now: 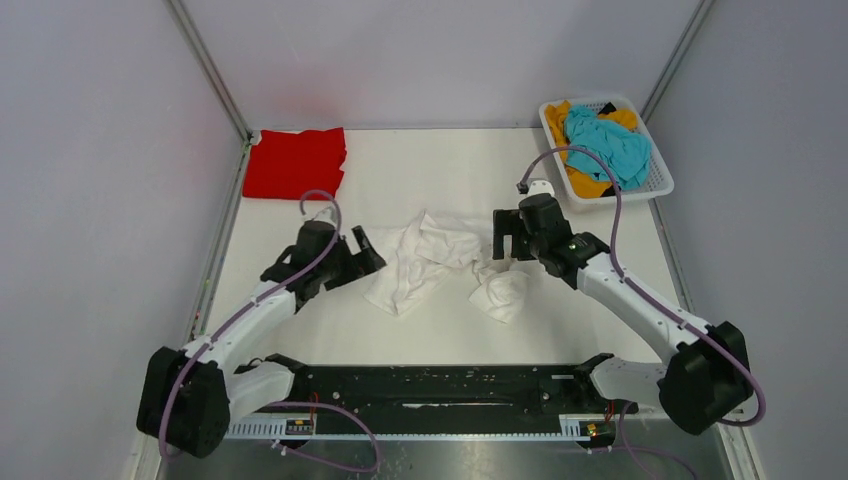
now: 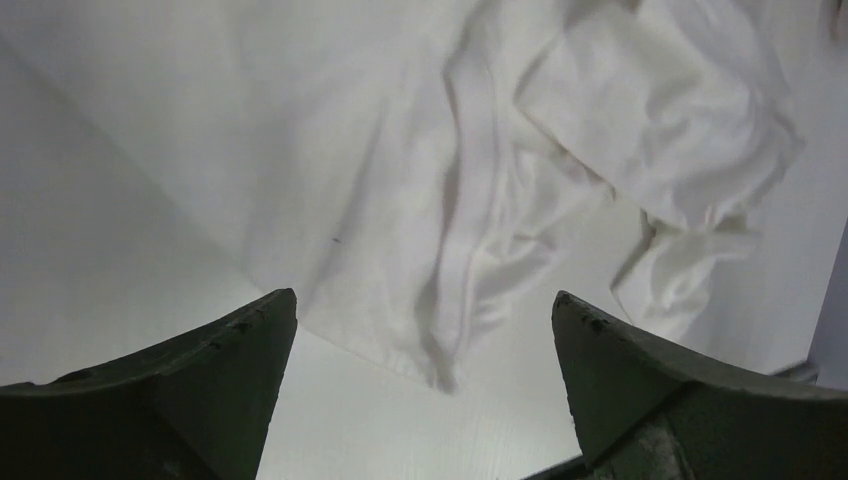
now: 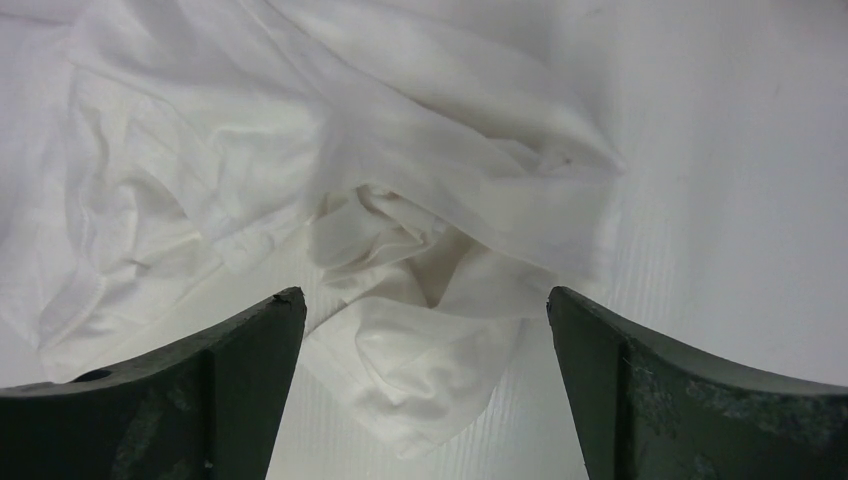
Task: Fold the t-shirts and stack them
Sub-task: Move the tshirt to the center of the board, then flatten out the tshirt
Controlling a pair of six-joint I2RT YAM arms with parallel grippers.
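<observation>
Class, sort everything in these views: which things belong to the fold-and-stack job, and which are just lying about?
Job: white t-shirt, crumpled mid-table; red t-shirt, far-left corner; teal t-shirt and orange-yellow t-shirt, both in the white slotted basket; left tool and right tool, both open.
Lying about: white slotted basket; table.

Pale grey walls [image 1: 100, 150] enclose a white table [image 1: 440, 160], evenly lit.

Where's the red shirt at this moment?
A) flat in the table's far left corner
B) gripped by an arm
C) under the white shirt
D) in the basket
A: the red shirt lies flat at the table's far left corner, apart from the basket.
</observation>
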